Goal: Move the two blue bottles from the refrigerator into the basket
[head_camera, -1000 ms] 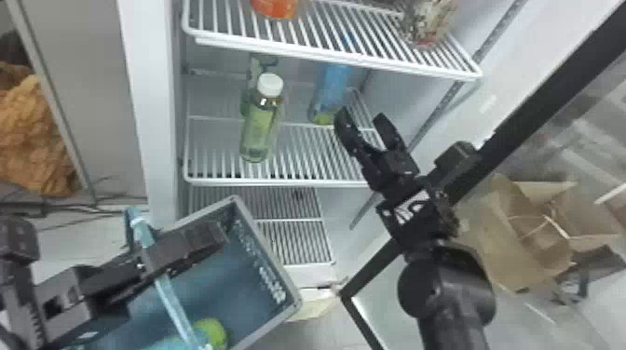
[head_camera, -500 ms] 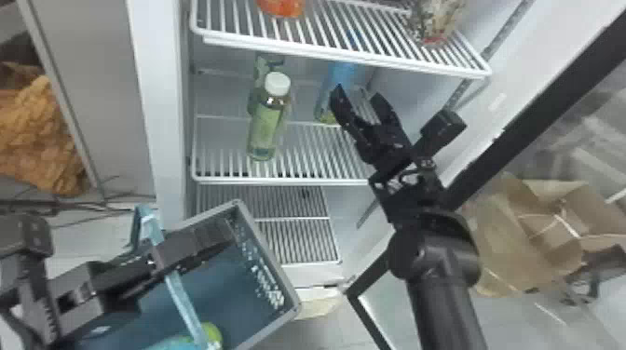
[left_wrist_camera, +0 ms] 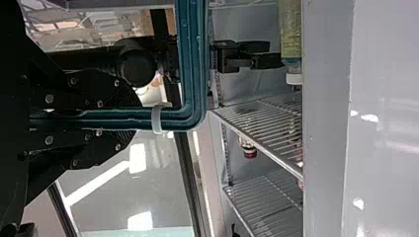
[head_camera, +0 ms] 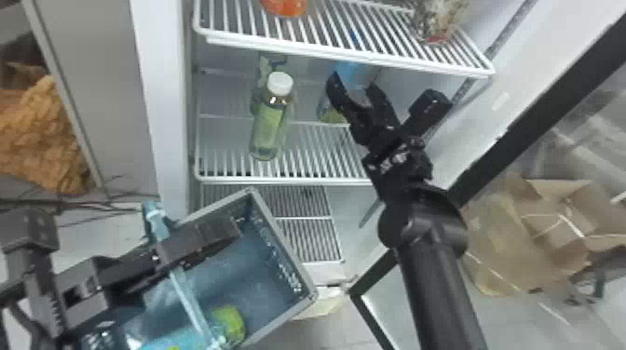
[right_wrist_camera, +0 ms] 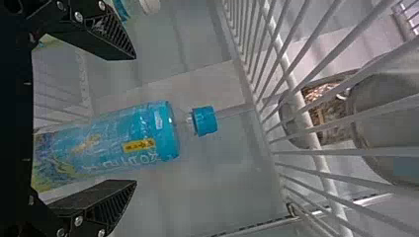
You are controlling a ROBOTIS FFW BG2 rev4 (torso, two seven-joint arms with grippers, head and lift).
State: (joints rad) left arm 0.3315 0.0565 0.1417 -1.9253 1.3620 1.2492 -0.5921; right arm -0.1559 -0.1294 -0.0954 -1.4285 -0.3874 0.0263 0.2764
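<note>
Basket (head_camera: 261, 279): left claw (head_camera: 228, 233) clamped on handle (head_camera: 185, 291); one blue bottle (head_camera: 227, 322) inside. Beyond basket: right claw (head_camera: 354, 84), spread wide at the other blue bottle (right_wrist_camera: 133, 136).

In my right wrist view, the blue bottle (right_wrist_camera: 116, 136), left, is shiny plastic; the wire shelf (right_wrist_camera: 298, 101), right, smooth metal.
</note>
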